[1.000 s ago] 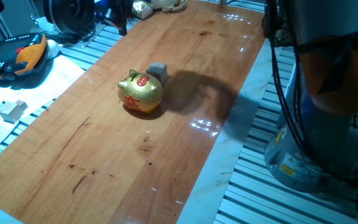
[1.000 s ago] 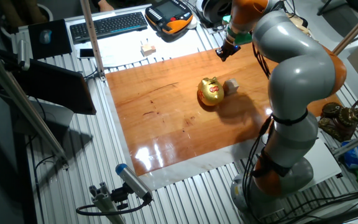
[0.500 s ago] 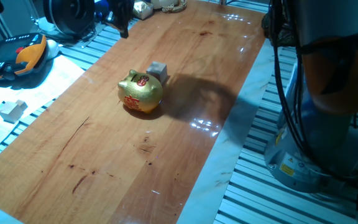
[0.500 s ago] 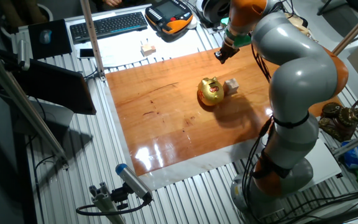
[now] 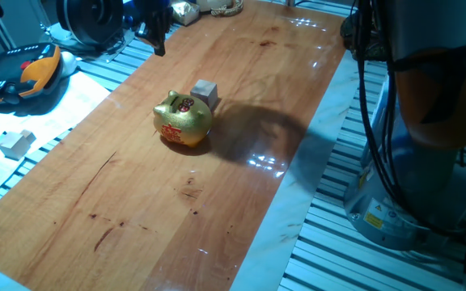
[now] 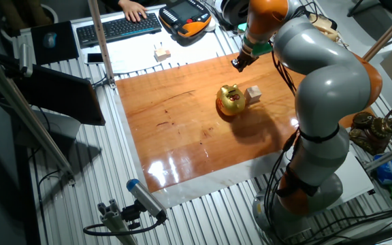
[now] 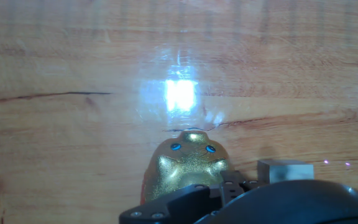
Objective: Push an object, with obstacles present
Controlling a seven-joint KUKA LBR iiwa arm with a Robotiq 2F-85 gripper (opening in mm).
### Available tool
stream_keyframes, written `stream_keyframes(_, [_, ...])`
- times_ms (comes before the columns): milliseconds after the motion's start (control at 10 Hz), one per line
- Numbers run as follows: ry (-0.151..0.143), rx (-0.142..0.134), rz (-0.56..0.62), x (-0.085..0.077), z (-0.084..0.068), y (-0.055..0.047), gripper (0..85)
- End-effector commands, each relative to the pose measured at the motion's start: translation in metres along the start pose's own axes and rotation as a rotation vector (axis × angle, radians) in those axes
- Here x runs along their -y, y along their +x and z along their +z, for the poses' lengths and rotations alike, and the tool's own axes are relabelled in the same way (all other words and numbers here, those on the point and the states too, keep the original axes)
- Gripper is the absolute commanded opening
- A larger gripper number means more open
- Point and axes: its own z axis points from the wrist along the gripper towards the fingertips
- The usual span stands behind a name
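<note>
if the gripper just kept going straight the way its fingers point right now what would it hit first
Probably bare wooden table. In both fixed views the gripper hangs near the table's far edge, pointing down, well apart from the golden piggy bank and the cube. Its height is hard to judge.

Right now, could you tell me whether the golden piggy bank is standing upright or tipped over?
Upright. The golden piggy bank sits on its base on the wooden table, ears and back uppermost, beside the small cube.
</note>
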Motion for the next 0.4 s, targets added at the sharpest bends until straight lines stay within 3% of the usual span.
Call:
stream_keyframes(0, [-0.003, 0.001, -0.004, 0.0000, -0.0001, 0.0000, 0.0])
stream_keyframes(300, [-0.003, 0.003, -0.015, -0.0003, -0.0006, 0.0007, 0.0])
